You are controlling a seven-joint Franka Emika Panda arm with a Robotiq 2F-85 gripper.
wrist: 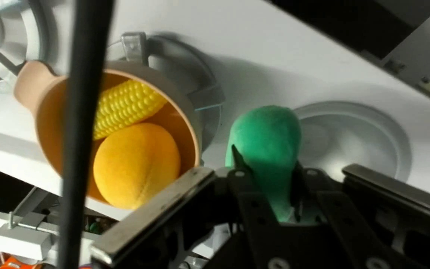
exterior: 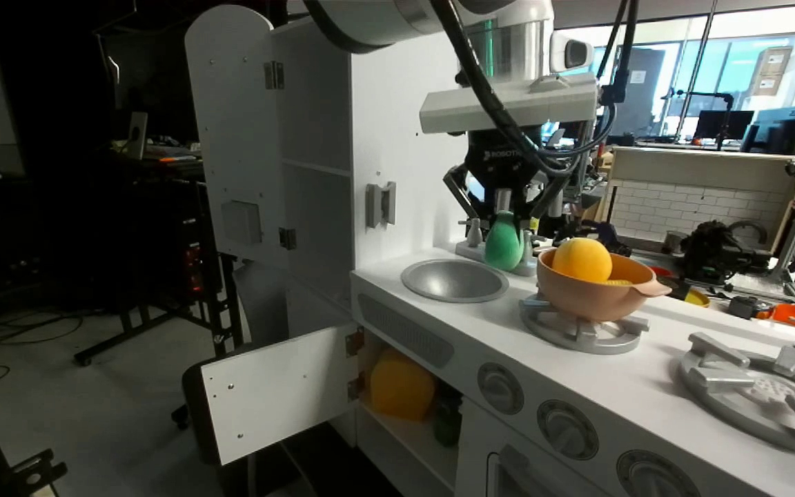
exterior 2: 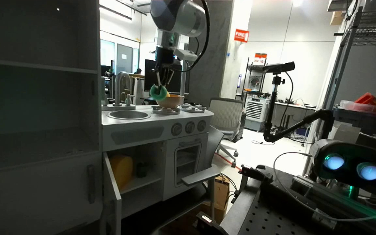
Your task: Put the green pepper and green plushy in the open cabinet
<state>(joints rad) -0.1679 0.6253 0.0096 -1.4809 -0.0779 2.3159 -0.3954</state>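
Plushy (wrist: 269, 127) hangs in the claw (wrist: 267, 160), which is closed firmly on its narrower end with a finger (wrist: 240, 173) pressed to either side. The rounded, wider end points down, and the whole of it is held up off the bench (exterior: 494, 317). Seen from the wrist, it is between the bowl (wrist: 194, 130) and the sink (wrist: 334, 138), hiding part of the sink's rim, with a strip of bench showing between it and the bowl.

Pepper (exterior: 447, 417) lies inside the cabinet (exterior 2: 144, 183), dark and in shadow, too dim to say whether it is upright or tilted. A larger yellow lump (exterior: 401, 385) is just beside it, to its left in both exterior views. The cabinet's door (exterior: 286, 390) is swung wide on its left-hand hinges.

The bowl rests on a grey burner (exterior: 580, 342) and holds an orange ball (wrist: 136, 166) and corn (wrist: 131, 106), side by side; a dark strip (wrist: 84, 134) crosses in front of it in the wrist view. Farther along the bench is another burner (exterior: 763, 393). Round knobs (exterior: 501, 388) line the front below. A tall cupboard (exterior 2: 38, 66) with shelves adjoins the sink end.
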